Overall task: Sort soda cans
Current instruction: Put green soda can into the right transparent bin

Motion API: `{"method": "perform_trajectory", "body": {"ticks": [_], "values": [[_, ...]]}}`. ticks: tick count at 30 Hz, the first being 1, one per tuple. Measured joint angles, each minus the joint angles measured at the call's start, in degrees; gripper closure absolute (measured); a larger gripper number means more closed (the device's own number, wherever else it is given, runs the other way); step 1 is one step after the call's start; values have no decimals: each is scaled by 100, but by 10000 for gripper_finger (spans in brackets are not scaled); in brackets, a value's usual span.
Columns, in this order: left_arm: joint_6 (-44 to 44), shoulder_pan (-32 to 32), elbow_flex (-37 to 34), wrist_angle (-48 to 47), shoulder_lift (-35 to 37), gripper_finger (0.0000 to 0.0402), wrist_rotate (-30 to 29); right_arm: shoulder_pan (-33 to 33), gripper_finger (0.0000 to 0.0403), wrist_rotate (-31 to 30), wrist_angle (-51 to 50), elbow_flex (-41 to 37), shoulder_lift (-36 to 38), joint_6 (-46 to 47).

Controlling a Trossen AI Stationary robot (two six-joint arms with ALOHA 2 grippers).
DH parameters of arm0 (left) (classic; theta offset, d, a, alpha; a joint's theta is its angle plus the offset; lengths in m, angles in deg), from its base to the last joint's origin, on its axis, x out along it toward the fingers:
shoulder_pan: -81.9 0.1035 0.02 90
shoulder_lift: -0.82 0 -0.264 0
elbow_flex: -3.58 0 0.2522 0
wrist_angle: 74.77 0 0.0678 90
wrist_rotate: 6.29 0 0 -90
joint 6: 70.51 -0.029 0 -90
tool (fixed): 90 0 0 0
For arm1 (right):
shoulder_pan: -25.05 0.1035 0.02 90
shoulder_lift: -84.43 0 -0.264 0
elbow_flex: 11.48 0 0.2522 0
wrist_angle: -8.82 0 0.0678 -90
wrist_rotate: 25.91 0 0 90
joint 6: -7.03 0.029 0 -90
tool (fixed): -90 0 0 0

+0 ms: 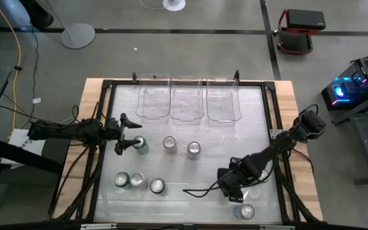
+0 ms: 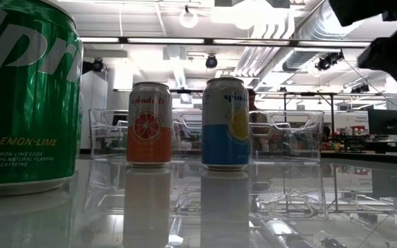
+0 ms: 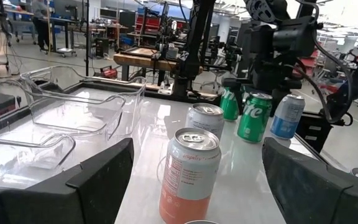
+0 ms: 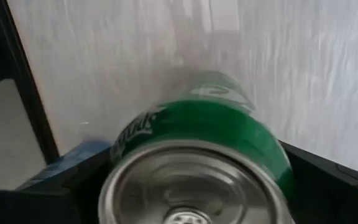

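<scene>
green can (image 4: 201,134) seen upright, axis vertical, near the table's front right, between the open right gripper (image 1: 234,189) fingers | left gripper (image 1: 128,133) spread apart beside another can (image 1: 140,145) | bins (image 1: 187,102) ranged along the far edge

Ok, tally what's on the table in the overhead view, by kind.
Cans, tops showing: 7
Bins: 3
Total: 10
</scene>
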Motion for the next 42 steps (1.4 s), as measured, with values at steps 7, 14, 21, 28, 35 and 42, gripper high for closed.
{"method": "perform_trajectory", "body": {"ticks": [7,14,21,28,35,42], "values": [[1,0,0,0,0,71,0,-107,102,-22,-215,179,7,208],[1,1,1,2,0,71,0,-534,110,-492,-1195,1047,8,51],[1,2,2,4,0,71,0,-1702,112,-1245,-2694,2754,28,-1012],[-2,2,1,7,0,71,0,-3589,112,-1535,-3711,4170,48,-2609],[-29,0,0,7,0,71,-2,-5395,112,-1159,-3791,3700,50,-4115],[-214,0,-1,7,0,71,-13,-5976,112,-893,-3427,2336,42,-4782]]}}
